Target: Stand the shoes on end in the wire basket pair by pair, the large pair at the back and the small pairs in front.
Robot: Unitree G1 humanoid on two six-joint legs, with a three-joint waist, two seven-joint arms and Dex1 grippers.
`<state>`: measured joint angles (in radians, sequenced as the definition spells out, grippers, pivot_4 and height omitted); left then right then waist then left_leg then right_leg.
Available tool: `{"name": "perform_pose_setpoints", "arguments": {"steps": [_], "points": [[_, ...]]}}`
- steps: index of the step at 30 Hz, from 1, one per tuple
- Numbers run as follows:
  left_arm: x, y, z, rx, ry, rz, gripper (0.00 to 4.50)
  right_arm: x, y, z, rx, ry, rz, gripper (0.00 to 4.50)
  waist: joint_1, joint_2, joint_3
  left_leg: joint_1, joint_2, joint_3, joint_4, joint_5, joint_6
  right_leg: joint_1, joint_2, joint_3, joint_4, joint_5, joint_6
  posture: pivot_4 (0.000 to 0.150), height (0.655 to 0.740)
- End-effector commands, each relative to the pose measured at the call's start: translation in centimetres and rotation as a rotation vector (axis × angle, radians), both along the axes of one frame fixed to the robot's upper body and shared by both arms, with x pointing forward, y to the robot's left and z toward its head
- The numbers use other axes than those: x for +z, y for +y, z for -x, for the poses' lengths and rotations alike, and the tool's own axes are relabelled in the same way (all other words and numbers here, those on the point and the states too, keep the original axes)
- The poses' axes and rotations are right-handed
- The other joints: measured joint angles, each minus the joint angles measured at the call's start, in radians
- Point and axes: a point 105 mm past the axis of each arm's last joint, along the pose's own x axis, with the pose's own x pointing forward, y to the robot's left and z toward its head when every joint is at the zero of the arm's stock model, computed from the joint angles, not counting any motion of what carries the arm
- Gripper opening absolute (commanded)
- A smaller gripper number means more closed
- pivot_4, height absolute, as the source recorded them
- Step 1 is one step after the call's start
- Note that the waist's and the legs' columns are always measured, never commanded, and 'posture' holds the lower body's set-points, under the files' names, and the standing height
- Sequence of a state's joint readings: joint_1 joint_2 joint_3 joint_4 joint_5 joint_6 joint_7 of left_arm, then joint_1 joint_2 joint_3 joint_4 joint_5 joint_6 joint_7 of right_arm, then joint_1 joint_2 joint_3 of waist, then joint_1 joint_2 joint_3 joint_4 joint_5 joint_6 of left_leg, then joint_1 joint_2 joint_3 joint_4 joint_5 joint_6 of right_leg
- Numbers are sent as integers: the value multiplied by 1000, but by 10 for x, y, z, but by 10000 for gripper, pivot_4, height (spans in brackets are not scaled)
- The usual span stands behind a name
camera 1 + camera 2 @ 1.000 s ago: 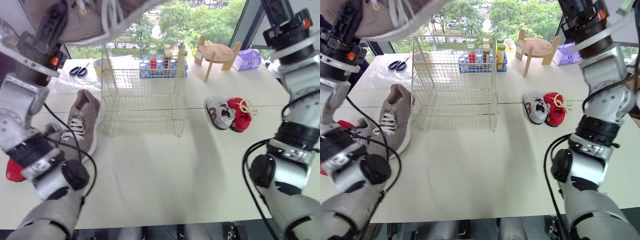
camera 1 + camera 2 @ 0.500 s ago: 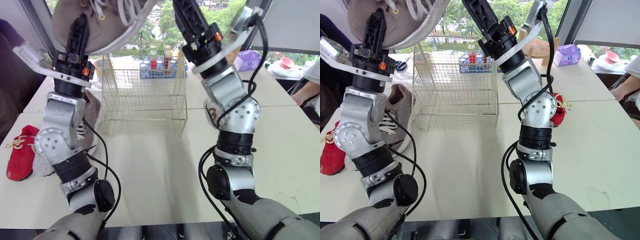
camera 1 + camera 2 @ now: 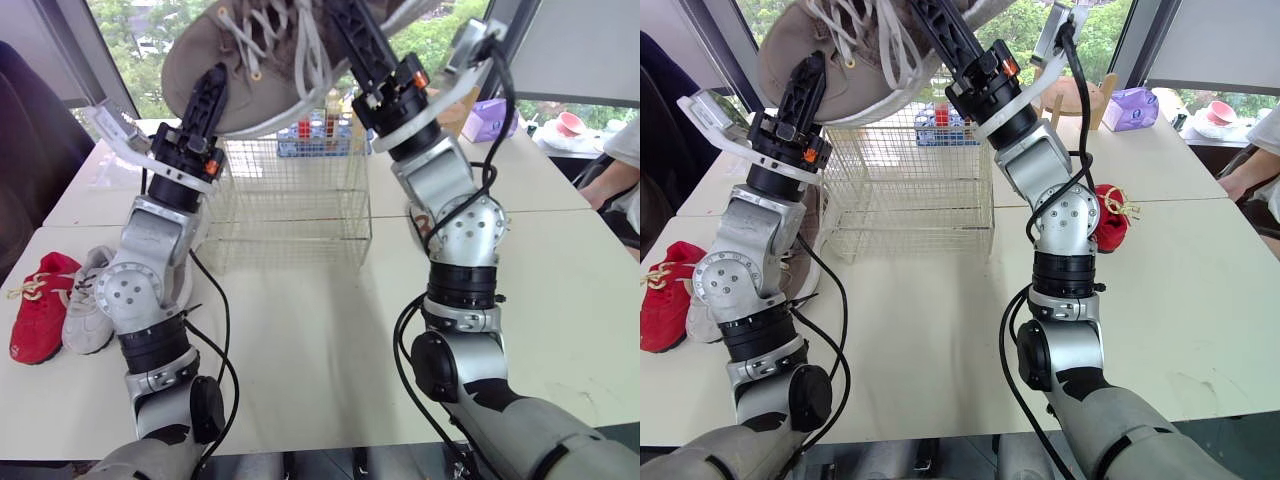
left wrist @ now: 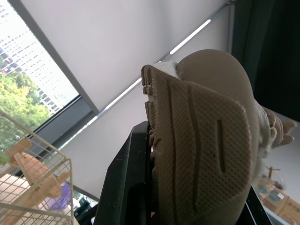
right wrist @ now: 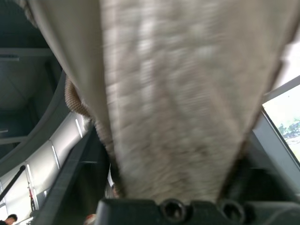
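A large taupe lace-up shoe [image 3: 262,72] is held high above the wire basket [image 3: 290,205]. My left gripper [image 3: 214,88] is shut on one end of it; the left wrist view shows its ribbed sole [image 4: 201,140] between the fingers. My right gripper [image 3: 348,22] is closing on the same shoe from the other side, around its taupe upper [image 5: 173,93]. The second large shoe [image 3: 806,262] lies on the table behind my left arm, mostly hidden. A small red shoe [image 3: 40,312] and a small grey shoe [image 3: 90,312] lie at the left. Another small red shoe [image 3: 1112,226] lies right of the basket.
Behind the basket stand a blue rack of tubes [image 3: 322,128], a wooden stand [image 3: 1076,100] and a purple box [image 3: 497,118]. A person's arm [image 3: 625,165] rests at the table's right edge, near a pink bowl [image 3: 573,123].
The raised shoe has swung right and tilted over the basket. My right gripper, which was reaching up beside it, is now closing on it. The camera barely shifted after the oldest frame.
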<state>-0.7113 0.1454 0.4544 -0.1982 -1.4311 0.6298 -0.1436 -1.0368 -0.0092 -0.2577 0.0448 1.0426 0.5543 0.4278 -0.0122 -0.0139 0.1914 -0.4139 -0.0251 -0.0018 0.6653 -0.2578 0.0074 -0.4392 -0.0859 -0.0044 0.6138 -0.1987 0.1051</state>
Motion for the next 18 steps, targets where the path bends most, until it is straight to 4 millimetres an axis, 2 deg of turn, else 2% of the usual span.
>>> {"name": "perform_pose_setpoints", "arguments": {"steps": [1, 2, 4, 5, 6, 8, 10, 13, 15, 16, 18], "points": [[8, 0, 7, 4, -41, -4, 5523, 11, 3, 16, 25, -84, 3, 17773, 0, 0, 0, 0, 0, 0, 0, 0, 0, 0, 0, 0, 0, 0, 0, 1500, 7400], [7, 0, 7, 2, -39, -15, 5523, 12, 2, 16, 16, -90, 7, 16809, 0, 0, 0, 0, 0, 0, 0, 0, 0, 0, 0, 0, 0, 0, 0, 1500, 7400], [2, -3, 9, -3, -31, -65, 15418, 14, -3, 13, -24, -101, 7, 16479, -1, 0, 0, 0, 0, 0, 0, 0, 0, 0, 0, 0, 0, 0, 0, 1500, 7400], [0, -6, 12, -10, -36, -96, 16848, 16, -8, 12, -52, -116, 4, 16479, -2, 0, 0, 0, 0, 0, 0, 0, 0, 0, 0, 0, 0, 0, 0, 1500, 7400], [-3, -7, 13, 5, -25, -128, 23838, 24, -16, 11, -88, -148, -36, 16479, -2, 0, 0, 0, 0, 0, 0, 0, 0, 0, 0, 0, 0, 0, 0, 1500, 7400], [-11, -8, 15, 44, 4, -220, 31662, 39, -30, 7, -178, -222, -68, 16479, -1, 0, 0, 0, 0, 0, 0, 0, 0, 0, 0, 0, 0, 0, 0, 1500, 7400], [-15, -9, 18, 50, 13, -262, 43052, 46, -35, 4, -225, -265, -44, 16479, 1, 0, 0, 0, 0, 0, 0, 0, 0, 0, 0, 0, 0, 0, 0, 1500, 7400], [-24, -6, 33, 84, 17, -382, 44138, 62, -44, -8, -280, -368, 133, 16479, -3, 1, 1, 0, 0, 1, -1, 0, 0, 0, 0, 0, -1, 0, 0, 1500, 7400], [-38, -6, 45, 133, 41, -538, 44138, 76, -52, -18, -347, -475, 291, 16479, -4, 1, 1, 0, 0, 1, -2, 0, 0, -1, 0, 1, -1, 0, 0, 1500, 7400], [-45, -6, 51, 157, 51, -609, 44138, 79, -55, -25, -404, -523, 380, 16479, -8, 2, 1, 0, 0, 1, -2, 0, 0, -1, 0, 1, -1, 0, 0, 1500, 7400], [-53, -3, 57, 192, 76, -653, 44138, 81, -55, -32, -411, -551, 471, 16479, -8, 2, 1, 1, 0, 2, -4, 0, 0, -2, 0, 1, -1, 0, -1, 1500, 7400]]}}
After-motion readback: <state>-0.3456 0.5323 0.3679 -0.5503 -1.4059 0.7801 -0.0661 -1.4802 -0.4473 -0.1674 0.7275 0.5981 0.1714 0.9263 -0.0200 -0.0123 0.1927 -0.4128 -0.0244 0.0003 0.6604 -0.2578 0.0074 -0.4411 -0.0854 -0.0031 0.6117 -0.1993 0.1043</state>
